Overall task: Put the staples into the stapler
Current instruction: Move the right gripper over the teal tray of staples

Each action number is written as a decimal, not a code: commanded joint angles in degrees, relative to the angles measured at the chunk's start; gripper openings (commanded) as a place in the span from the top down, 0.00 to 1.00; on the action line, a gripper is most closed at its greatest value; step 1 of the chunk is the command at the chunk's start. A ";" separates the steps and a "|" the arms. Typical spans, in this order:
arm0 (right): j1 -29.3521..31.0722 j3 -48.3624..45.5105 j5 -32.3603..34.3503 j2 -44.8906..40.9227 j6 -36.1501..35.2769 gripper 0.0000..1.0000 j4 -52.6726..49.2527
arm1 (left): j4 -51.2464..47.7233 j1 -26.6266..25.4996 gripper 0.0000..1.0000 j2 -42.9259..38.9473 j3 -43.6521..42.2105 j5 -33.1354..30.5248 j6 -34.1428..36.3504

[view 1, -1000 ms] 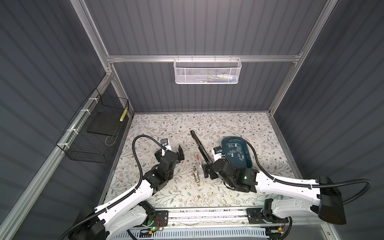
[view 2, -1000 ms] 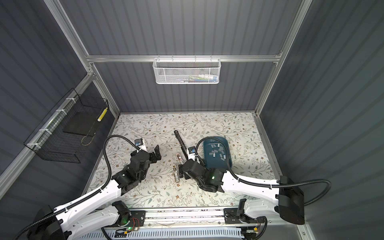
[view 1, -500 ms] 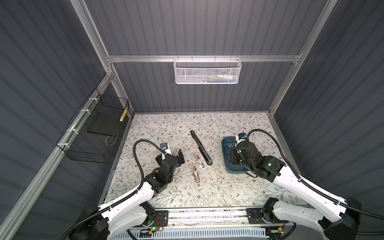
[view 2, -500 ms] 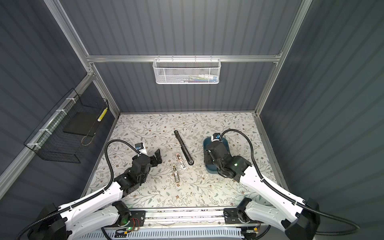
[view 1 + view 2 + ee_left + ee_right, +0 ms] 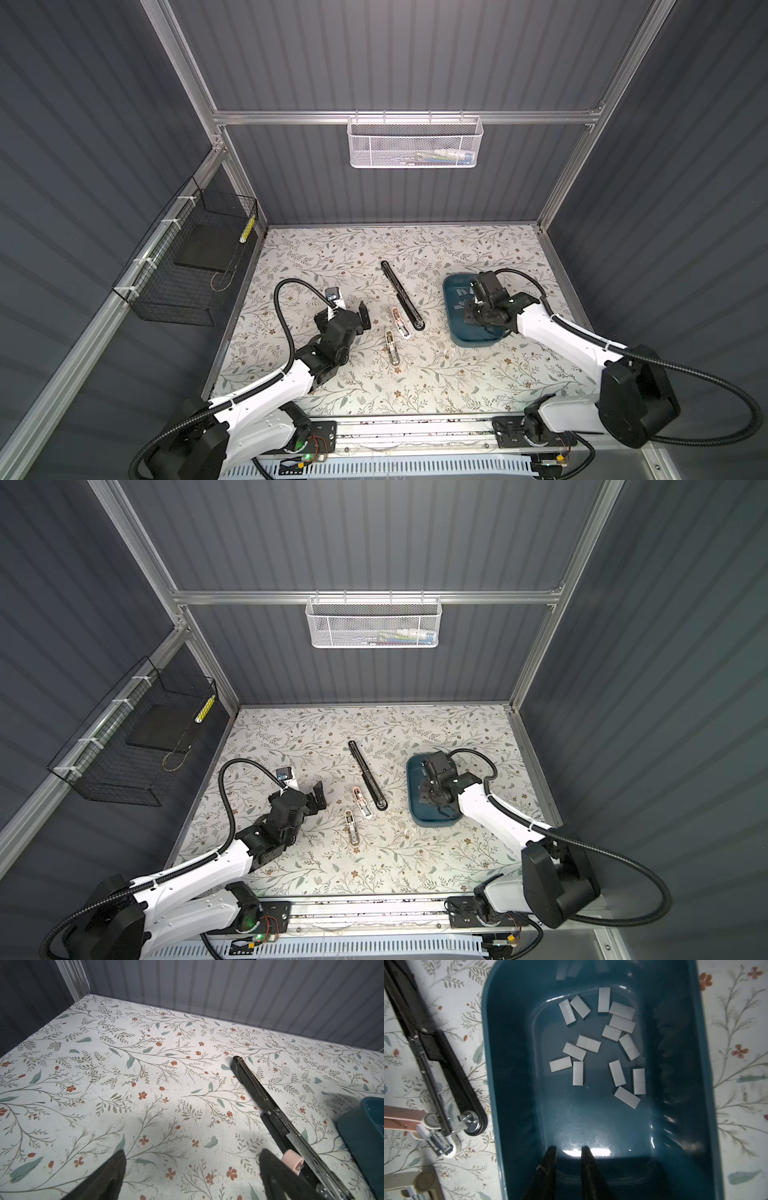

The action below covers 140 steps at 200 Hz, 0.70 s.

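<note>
A long black stapler (image 5: 402,296) (image 5: 436,1064) lies opened flat mid-table. The staples (image 5: 600,1043), several short silver strips, lie loose in a dark teal tray (image 5: 457,334) (image 5: 512,1084) to its right. My right gripper (image 5: 569,1149) (image 5: 467,322) hangs over the tray's near end, short of the strips, jaws a narrow gap apart with nothing between them. My left gripper (image 5: 193,1155) (image 5: 365,318) is wide open and empty above bare table, left of the stapler (image 5: 270,1109).
A small pink stapler (image 5: 400,329) and a small beige one (image 5: 392,348) lie by the black stapler's near end. A black wire basket (image 5: 183,270) hangs on the left wall, a white mesh basket (image 5: 415,141) on the back wall.
My right arm swung from beside the staplers rightward to above the tray, and its jaws narrowed from wide open. The left arm shifted only slightly.
</note>
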 commanded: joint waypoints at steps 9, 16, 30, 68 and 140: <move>-0.08 -1.53 -2.76 3.78 -0.13 0.76 -0.44 | -2.46 0.25 0.00 1.31 3.42 1.24 -1.24; -0.04 -1.73 -3.18 4.26 -0.13 0.77 -0.51 | -2.42 0.29 0.00 1.53 3.54 1.75 -1.39; -0.06 -2.73 -4.20 4.39 0.06 0.78 0.11 | -2.09 0.28 0.00 2.04 3.53 2.15 -1.64; 0.45 -5.31 -8.38 3.27 1.56 0.76 1.87 | -2.74 0.25 0.00 2.39 4.01 1.30 -1.18; 6.83 -12.41 -10.88 -0.16 7.84 0.76 5.17 | -3.47 0.25 0.00 4.04 4.97 1.64 -1.13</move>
